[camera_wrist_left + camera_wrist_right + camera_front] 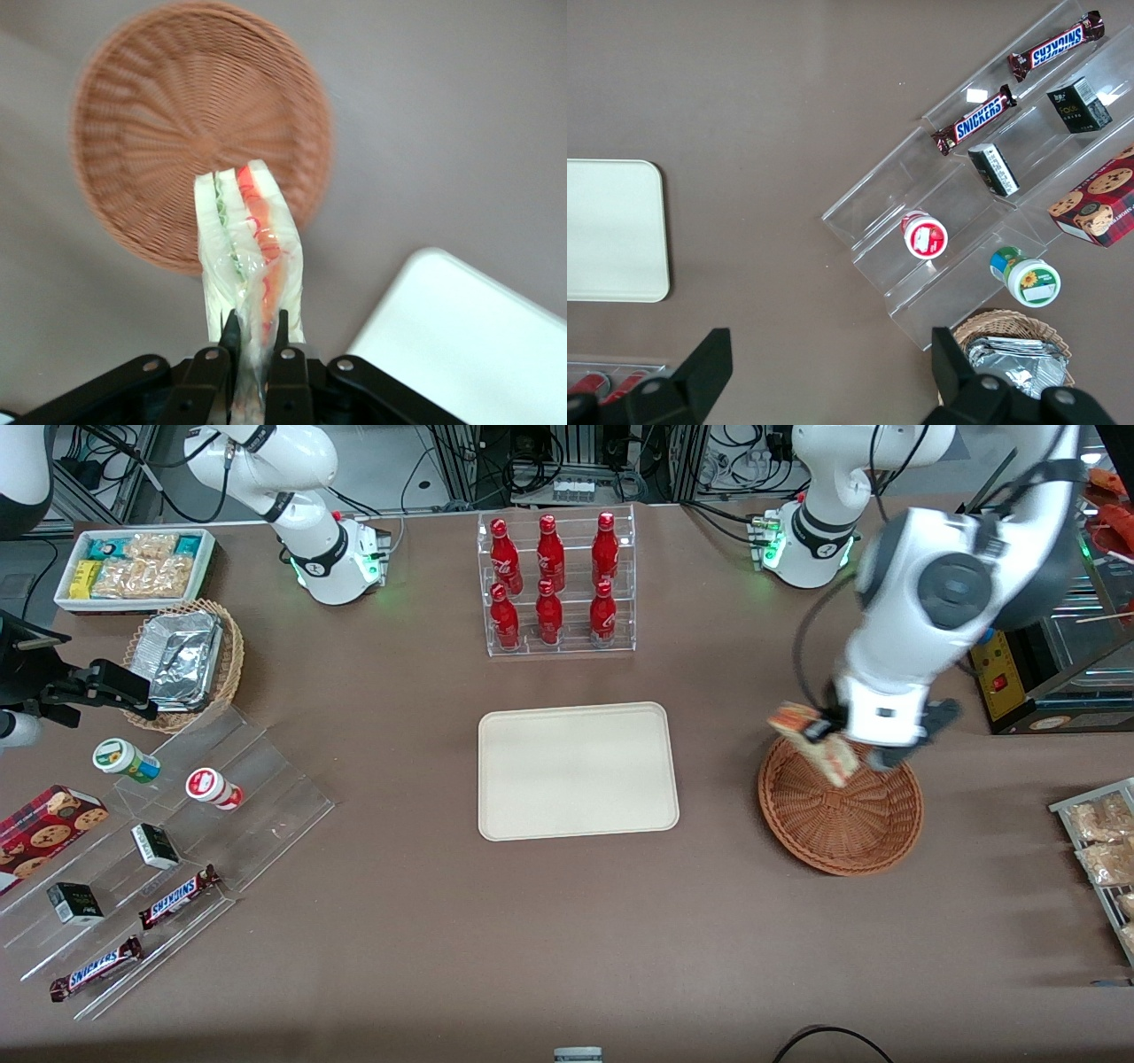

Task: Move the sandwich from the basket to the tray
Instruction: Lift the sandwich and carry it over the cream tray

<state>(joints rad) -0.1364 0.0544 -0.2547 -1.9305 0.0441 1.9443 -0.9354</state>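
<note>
Gripper hangs above the basket, jaws clamped on the wrapped sandwich, clear of the wicker; tray sits apart, bare.

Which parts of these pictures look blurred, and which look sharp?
Front view: the working arm above the basket is smeared, the tray sharp. Left wrist view: the basket's rim is soft, while the gripper, shut on the sandwich, is clearer. Right wrist view: sharp throughout.
</note>
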